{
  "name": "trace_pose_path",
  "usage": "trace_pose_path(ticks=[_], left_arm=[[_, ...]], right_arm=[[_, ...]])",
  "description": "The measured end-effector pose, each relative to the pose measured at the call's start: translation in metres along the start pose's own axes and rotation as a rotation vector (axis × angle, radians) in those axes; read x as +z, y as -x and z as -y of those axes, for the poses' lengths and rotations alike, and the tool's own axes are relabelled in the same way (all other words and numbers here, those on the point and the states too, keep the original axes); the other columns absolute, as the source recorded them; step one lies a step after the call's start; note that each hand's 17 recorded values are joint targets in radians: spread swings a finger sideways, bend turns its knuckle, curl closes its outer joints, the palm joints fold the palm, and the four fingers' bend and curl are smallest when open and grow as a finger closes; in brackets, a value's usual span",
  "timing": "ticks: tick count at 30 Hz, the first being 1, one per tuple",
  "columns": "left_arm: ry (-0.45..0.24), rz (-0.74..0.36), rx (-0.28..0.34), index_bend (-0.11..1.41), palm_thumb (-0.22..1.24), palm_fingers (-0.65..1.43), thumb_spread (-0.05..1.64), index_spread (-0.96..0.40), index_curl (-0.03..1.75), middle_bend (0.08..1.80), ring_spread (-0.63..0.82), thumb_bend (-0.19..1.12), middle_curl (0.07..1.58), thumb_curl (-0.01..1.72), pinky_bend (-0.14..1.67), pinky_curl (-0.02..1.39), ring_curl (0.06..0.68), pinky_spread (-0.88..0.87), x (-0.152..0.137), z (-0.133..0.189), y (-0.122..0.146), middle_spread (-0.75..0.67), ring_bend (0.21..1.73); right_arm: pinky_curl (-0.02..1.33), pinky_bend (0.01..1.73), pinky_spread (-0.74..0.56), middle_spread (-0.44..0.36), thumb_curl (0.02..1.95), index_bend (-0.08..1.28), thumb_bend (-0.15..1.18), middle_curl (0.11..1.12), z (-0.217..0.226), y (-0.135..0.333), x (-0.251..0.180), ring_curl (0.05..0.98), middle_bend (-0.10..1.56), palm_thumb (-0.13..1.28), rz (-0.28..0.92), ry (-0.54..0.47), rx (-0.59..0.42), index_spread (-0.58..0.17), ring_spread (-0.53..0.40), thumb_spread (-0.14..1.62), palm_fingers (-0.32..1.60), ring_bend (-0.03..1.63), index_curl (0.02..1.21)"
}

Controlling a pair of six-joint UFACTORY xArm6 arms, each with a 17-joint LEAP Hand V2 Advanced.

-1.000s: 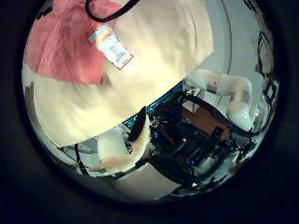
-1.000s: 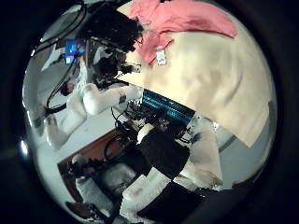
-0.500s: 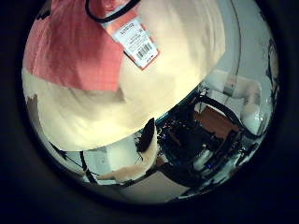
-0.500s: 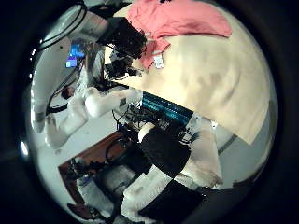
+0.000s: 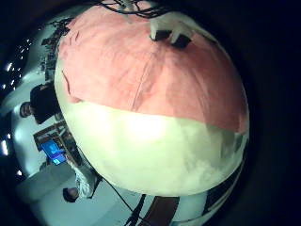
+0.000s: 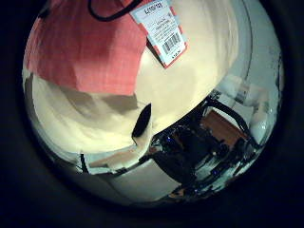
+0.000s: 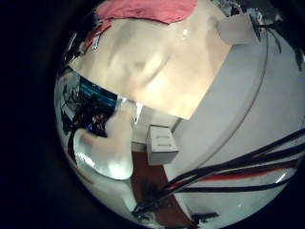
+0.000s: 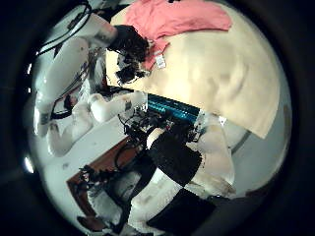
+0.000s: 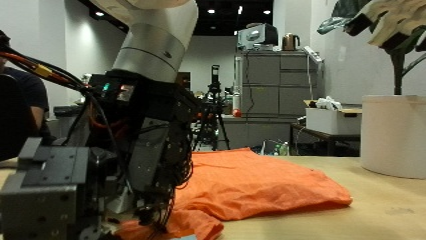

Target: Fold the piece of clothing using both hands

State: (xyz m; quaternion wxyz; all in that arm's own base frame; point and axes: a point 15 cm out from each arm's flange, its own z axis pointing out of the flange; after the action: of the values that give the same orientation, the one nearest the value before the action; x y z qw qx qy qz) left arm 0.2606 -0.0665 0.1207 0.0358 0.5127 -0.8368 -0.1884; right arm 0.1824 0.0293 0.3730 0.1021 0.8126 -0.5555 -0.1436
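White tag (image 6: 163,31) seen on garment (image 6: 81,52), barcode and small print carried, print too small to be read

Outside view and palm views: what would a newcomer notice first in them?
First the orange garment, which lies spread and rumpled on the pale table. Next the left hand, which is low at the garment's edge close to the camera; its fingers cannot be made out. A white price tag on the cloth fills part of the left thumb side palm view, and the right hand hangs high above the table with relaxed fingers.
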Motion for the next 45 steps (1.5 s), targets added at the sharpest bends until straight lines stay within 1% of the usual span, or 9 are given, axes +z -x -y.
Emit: trace_pose_path(ticks=[2, 5, 8, 15, 17, 20, 26, 37, 45], left_arm=[[0.001, 0.001, 0.002, 0.16, 0.31, 0.53, 0.88, 0.08, 0.28, 0.57, 0.1, -0.01, 0.46, 0.33, 0.33, 0.3, 0.225, 0.08, -0.001, 0.0, 0.0, -0.09, 0.6], [0.008, 0.002, -0.001, 0.14, 0.49, 0.8, 0.93, -0.01, 0.27, 0.66, -0.13, 0.05, 0.51, 0.36, 0.53, 0.35, 0.254, -0.2, -0.003, 0.0, 0.001, -0.21, 0.7], [0.017, 0.003, -0.008, 0.15, 0.66, 0.91, 0.97, -0.1, 0.27, 0.72, -0.3, 0.1, 0.55, 0.41, 0.7, 0.4, 0.285, -0.41, -0.008, -0.002, 0.003, -0.32, 0.76], [0.018, 0.0, -0.043, 0.23, 0.83, 1.08, 1.09, -0.3, 0.33, 0.74, -0.48, 0.15, 0.58, 0.51, 0.86, 0.45, 0.311, -0.66, -0.025, -0.016, 0.016, -0.48, 0.77], [-0.002, 0.002, -0.052, 0.26, 0.85, 1.14, 1.13, -0.35, 0.35, 0.76, -0.51, 0.17, 0.59, 0.53, 0.88, 0.46, 0.317, -0.69, -0.034, -0.018, 0.023, -0.51, 0.77], [-0.024, 0.014, -0.059, 0.29, 0.86, 1.15, 1.18, -0.4, 0.39, 0.78, -0.54, 0.17, 0.59, 0.56, 0.9, 0.46, 0.328, -0.72, -0.046, -0.025, 0.031, -0.54, 0.79], [-0.025, 0.028, -0.068, 0.29, 0.85, 1.16, 1.24, -0.48, 0.45, 0.82, -0.57, 0.15, 0.59, 0.6, 0.94, 0.46, 0.349, -0.75, -0.061, -0.045, 0.048, -0.57, 0.81], [-0.039, 0.008, -0.084, 0.24, 0.87, 1.16, 1.3, -0.53, 0.54, 0.89, -0.58, 0.14, 0.6, 0.64, 0.98, 0.46, 0.382, -0.74, -0.077, -0.063, 0.064, -0.57, 0.85], [-0.039, 0.002, -0.087, 0.21, 0.87, 1.15, 1.32, -0.55, 0.6, 0.91, -0.58, 0.12, 0.59, 0.65, 1.0, 0.46, 0.397, -0.74, -0.086, -0.07, 0.068, -0.57, 0.86]], right_arm=[[0.24, 0.19, 0.36, 0.055, 0.19, 0.18, -0.01, 0.36, 0.0, -0.001, 0.0, 0.234, 0.24, 0.38, -0.004, 0.001, 0.001, -0.355, 0.19, 1.32, 0.35, 0.32, 0.33], [0.24, 0.19, 0.35, 0.055, 0.19, 0.18, -0.01, 0.36, -0.001, -0.009, 0.001, 0.234, 0.24, 0.38, -0.022, 0.012, 0.019, -0.355, 0.19, 1.32, 0.35, 0.32, 0.33], [0.24, 0.19, 0.35, 0.055, 0.19, 0.18, -0.01, 0.36, -0.001, -0.014, 0.002, 0.233, 0.24, 0.38, -0.024, 0.025, 0.027, -0.35, 0.18, 1.32, 0.35, 0.32, 0.33], [0.25, 0.21, 0.33, 0.04, 0.19, 0.17, -0.01, 0.36, 0.006, -0.021, 0.003, 0.231, 0.22, 0.39, -0.01, 0.04, 0.018, -0.338, 0.166, 1.32, 0.38, 0.33, 0.33], [0.26, 0.23, 0.31, 0.026, 0.19, 0.17, -0.01, 0.35, 0.012, -0.023, 0.004, 0.23, 0.21, 0.39, -0.007, 0.047, 0.008, -0.338, 0.164, 1.33, 0.4, 0.33, 0.32], [0.27, 0.28, 0.23, 0.062, 0.2, 0.17, 0.0, 0.36, 0.028, -0.028, 0.008, 0.229, 0.21, 0.44, -0.007, 0.038, -0.015, -0.324, 0.16, 1.33, 0.42, 0.33, 0.31], [0.26, 0.23, 0.15, 0.014, 0.24, 0.17, 0.03, 0.37, 0.086, -0.046, 0.038, 0.235, 0.26, 0.58, -0.02, -0.003, -0.045, -0.289, 0.171, 1.28, 0.41, 0.35, 0.31], [0.25, 0.22, 0.05, -0.04, 0.29, 0.16, -0.03, 0.39, 0.176, -0.042, 0.113, 0.27, 0.3, 0.63, -0.099, -0.145, -0.138, -0.261, 0.018, 1.07, 0.43, 0.47, 0.29], [0.27, 0.26, 0.01, -0.045, 0.3, 0.16, -0.03, 0.4, 0.205, -0.035, 0.17, 0.28, 0.31, 0.62, -0.087, -0.049, -0.151, -0.23, -0.036, 1.01, 0.39, 0.49, 0.29]])
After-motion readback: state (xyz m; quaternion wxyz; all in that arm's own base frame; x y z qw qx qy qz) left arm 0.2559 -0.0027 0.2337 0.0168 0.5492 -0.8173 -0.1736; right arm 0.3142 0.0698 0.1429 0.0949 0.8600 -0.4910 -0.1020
